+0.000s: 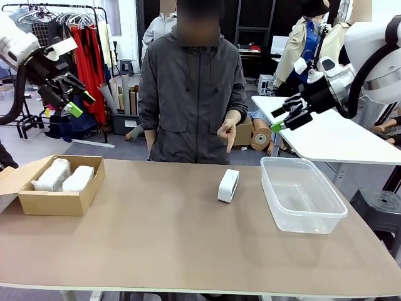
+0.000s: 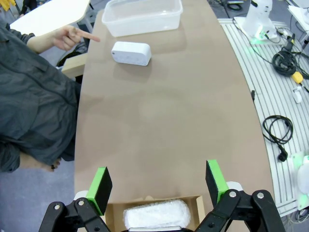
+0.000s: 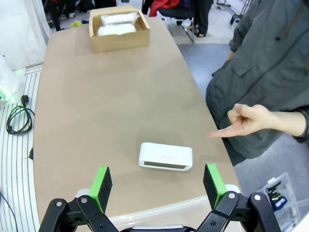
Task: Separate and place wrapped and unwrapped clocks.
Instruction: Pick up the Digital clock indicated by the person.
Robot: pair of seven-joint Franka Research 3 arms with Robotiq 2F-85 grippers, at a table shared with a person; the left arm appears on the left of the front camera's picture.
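Observation:
A bare white clock (image 1: 228, 185) stands on its edge on the brown table, just left of the clear tub; it also appears as a smooth white block (image 2: 131, 52) (image 3: 165, 156). Two wrapped clocks (image 1: 63, 176) lie side by side in the cardboard box (image 1: 61, 202) at the table's left, with one wrapped bundle (image 2: 156, 213) below my left fingers and both (image 3: 118, 24) far off. My left gripper (image 1: 74, 103) hangs open high above the box. My right gripper (image 1: 283, 117) is open in the air above the tub's far side. The person's hand (image 3: 247, 121) points at the bare clock.
A clear plastic tub (image 1: 301, 192) stands empty at the table's right. A person in a grey jacket (image 1: 191, 88) stands at the far edge. A white table (image 1: 332, 138) lies behind on the right; cables (image 2: 277, 133) lie on the slatted metal platform beside the table.

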